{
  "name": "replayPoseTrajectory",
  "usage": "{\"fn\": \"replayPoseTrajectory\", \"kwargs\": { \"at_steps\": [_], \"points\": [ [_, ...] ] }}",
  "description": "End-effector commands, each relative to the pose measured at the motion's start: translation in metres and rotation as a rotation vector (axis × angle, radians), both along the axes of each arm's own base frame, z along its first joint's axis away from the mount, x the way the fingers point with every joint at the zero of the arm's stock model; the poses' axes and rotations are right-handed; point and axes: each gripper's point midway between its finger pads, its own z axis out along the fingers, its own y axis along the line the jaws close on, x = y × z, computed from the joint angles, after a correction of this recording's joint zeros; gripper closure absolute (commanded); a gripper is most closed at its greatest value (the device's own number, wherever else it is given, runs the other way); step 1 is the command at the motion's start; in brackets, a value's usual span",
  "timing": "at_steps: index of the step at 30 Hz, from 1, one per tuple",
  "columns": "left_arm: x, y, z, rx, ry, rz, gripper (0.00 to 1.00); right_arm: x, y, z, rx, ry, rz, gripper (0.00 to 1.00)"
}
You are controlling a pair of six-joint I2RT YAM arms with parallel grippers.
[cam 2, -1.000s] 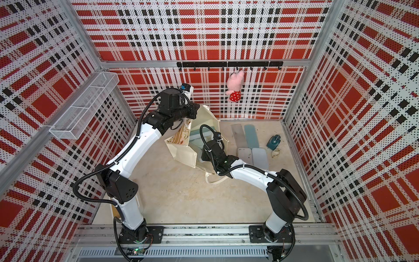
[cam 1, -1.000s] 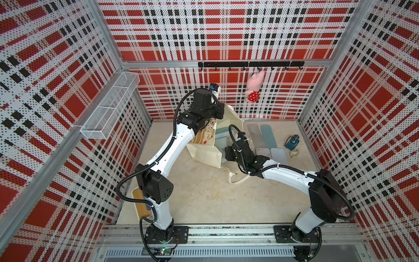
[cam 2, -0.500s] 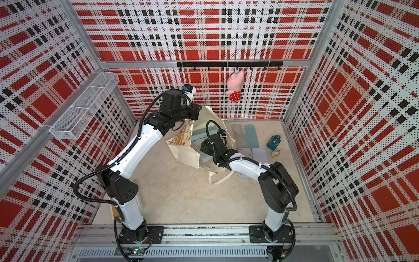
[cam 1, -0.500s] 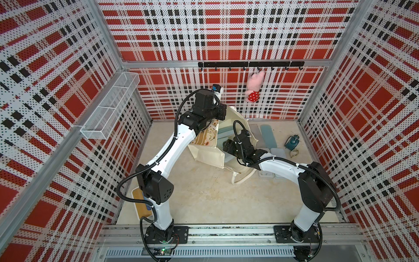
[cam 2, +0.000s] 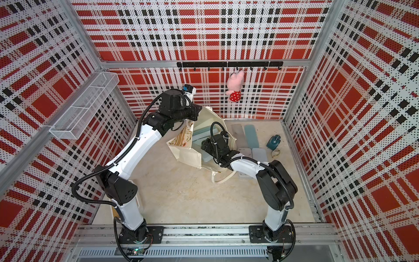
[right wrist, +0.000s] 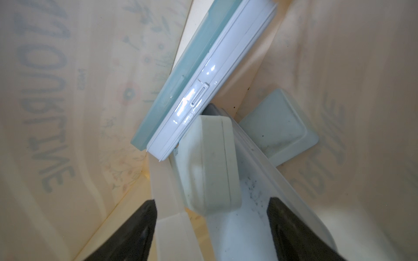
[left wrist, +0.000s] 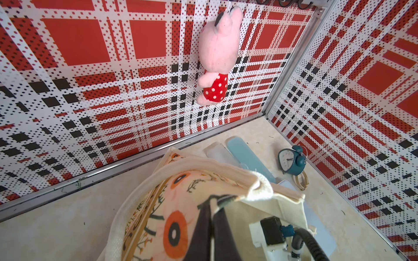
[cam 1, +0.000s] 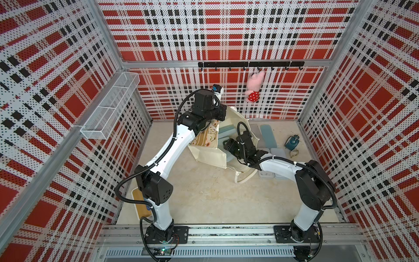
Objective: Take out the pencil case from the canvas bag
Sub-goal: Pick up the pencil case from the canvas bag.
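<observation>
The cream canvas bag [cam 1: 210, 154] [cam 2: 186, 154] stands open on the table, flower print on its face [left wrist: 174, 226]. My left gripper [left wrist: 213, 201] is shut on the bag's top rim and holds the mouth up; in both top views it sits at the rim [cam 1: 223, 113] [cam 2: 199, 112]. My right gripper [right wrist: 211, 202] is open, deep inside the bag [cam 1: 226, 145]. Between its spread black fingers [right wrist: 140, 226] lie a frosted white pencil case [right wrist: 248, 226] and a small pale green case [right wrist: 208, 162]. A teal-and-white case [right wrist: 203, 74] leans beyond them.
Several flat cases [cam 1: 267, 136] lie on the table right of the bag, with a teal alarm clock [cam 1: 292, 143] beyond. A pink plush [cam 1: 255, 86] hangs from the hook rail. A wire basket [cam 1: 111, 106] is on the left wall. The bag's loop handle [cam 1: 242, 179] trails on the table.
My right gripper has shifted a little and turned in the bag's mouth and its jaws have spread wider. The left gripper has kept its hold on the rim.
</observation>
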Motion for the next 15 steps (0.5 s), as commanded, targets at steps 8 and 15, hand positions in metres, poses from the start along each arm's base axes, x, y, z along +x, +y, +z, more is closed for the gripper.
{"fn": "replayPoseTrajectory", "kwargs": {
  "at_steps": [8,15],
  "points": [
    [-0.0321,0.0015,0.0878,-0.110,-0.217,-0.069,1.00,0.0131,0.0018,0.0003,0.089,-0.002,-0.007,0.38],
    [-0.0349,0.0011,0.0904,-0.114,-0.221,-0.080,1.00,0.0145,0.0053,-0.0025,0.118,0.010,0.005,0.46]
  ]
}}
